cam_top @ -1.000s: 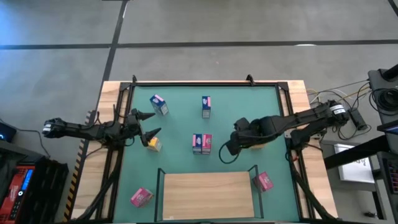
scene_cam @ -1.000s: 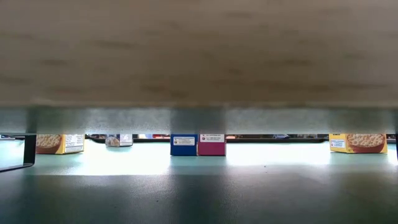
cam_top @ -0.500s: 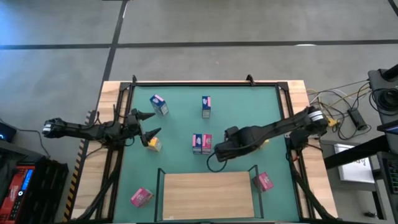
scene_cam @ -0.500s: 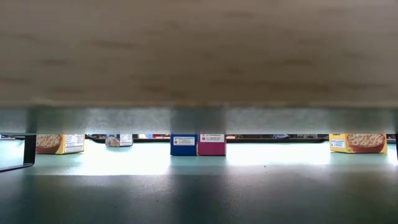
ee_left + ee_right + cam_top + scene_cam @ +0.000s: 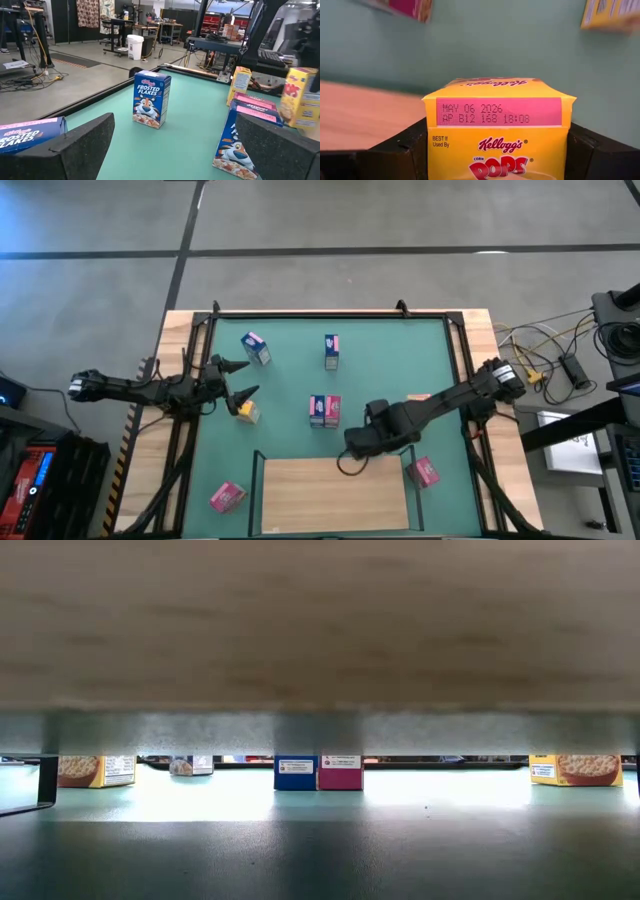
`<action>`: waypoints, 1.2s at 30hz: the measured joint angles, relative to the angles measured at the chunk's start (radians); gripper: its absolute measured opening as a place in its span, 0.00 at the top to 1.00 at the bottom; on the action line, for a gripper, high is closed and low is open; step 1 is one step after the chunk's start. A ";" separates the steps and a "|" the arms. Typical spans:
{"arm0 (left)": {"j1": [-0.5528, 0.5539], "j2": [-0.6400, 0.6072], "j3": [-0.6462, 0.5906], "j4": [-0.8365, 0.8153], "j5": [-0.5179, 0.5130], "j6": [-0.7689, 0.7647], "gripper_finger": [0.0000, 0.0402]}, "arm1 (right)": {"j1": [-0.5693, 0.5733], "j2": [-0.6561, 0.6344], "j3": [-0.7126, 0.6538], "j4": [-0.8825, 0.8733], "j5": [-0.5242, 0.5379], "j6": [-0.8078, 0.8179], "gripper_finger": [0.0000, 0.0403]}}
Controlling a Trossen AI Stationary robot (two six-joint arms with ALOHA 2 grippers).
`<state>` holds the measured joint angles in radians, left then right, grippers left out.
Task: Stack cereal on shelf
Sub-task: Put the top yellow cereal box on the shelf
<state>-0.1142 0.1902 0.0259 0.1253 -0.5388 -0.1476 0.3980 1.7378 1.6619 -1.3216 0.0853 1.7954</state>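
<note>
Yellow cereal box (image 5: 498,135) clamped between right end effector (image 5: 362,443) fingers.

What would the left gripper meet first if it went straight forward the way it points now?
Probably the upright blue Frosted Flakes box: in the left wrist view it stands ahead of the open left gripper, roughly between its fingers, on the green mat. How far ahead is unclear.

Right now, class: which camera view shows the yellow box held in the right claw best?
The right wrist view: the yellow Corn Pops box fills it, gripped between the right claw fingers, with its date stamp readable. In the high view the right arm hides that box at the shelf edge. I cannot pick it out in the low or left wrist views.
</note>
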 joint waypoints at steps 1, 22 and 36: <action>0.000 0.000 0.000 0.000 0.000 0.000 0.01 | 0.013 0.000 0.000 0.003 0.000 0.019 0.31; 0.000 0.002 0.000 0.001 0.000 0.000 0.01 | 0.111 0.057 0.050 0.006 -0.012 0.014 0.28; 0.000 0.005 0.000 -0.001 0.000 0.000 0.01 | 0.115 0.128 0.156 -0.052 -0.007 -0.044 0.27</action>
<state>-0.1139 0.1955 0.0261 0.1247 -0.5388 -0.1476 0.5128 1.8654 1.8184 -1.3740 0.0780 1.7518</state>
